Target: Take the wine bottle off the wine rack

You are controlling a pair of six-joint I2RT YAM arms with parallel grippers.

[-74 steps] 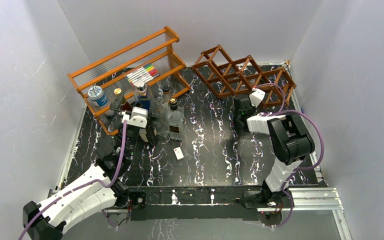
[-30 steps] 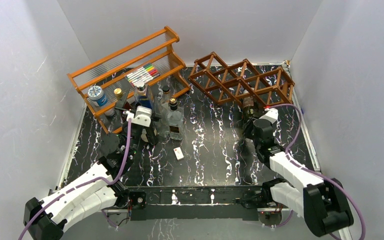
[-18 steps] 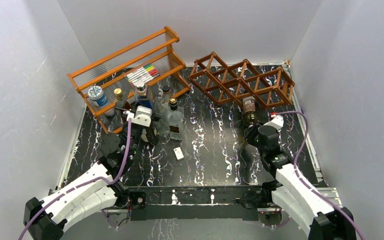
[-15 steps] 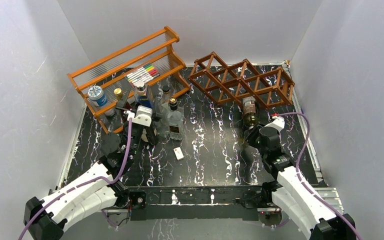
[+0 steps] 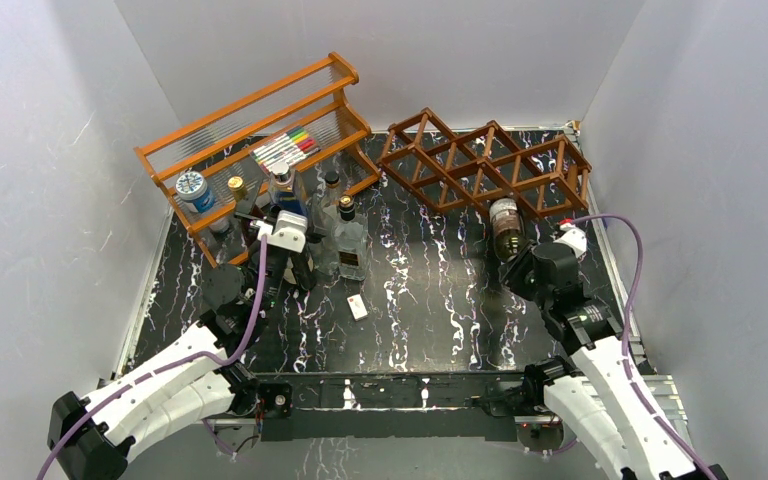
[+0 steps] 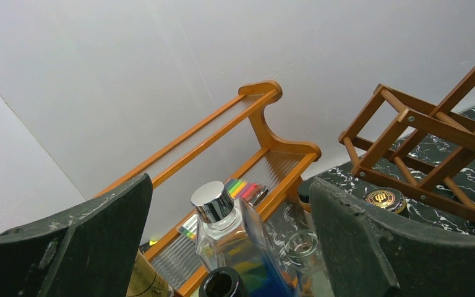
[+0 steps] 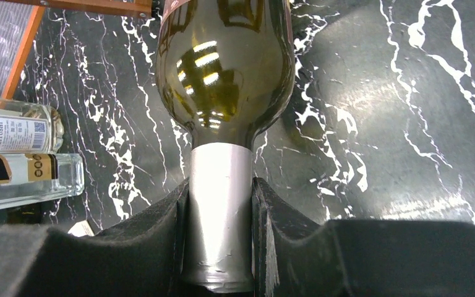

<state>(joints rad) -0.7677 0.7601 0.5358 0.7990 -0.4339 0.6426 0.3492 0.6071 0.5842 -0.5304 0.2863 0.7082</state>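
Note:
The wine rack (image 5: 485,165), a dark reddish-brown lattice, stands at the back right and also shows in the left wrist view (image 6: 433,124). The wine bottle (image 5: 506,228), dark green with a silver-foil neck, lies tilted just in front of the rack, base toward it. My right gripper (image 5: 523,262) is shut on its neck. In the right wrist view the fingers (image 7: 161,235) press both sides of the neck of the bottle (image 7: 226,68), held above the table. My left gripper (image 5: 293,265) is open and empty (image 6: 229,247) by the bottles at the left.
An orange tiered shelf (image 5: 260,140) with markers (image 5: 285,148) and a jar (image 5: 195,190) stands at the back left. Several glass bottles (image 5: 345,235) stand in front of it, one with a silver cap (image 6: 213,201). A small white piece (image 5: 358,307) lies mid-table. White walls enclose the table.
My right arm has drawn back toward the near right with the wine bottle, pulling it out from the rack's front. The rack has shifted slightly. The left arm has barely moved.

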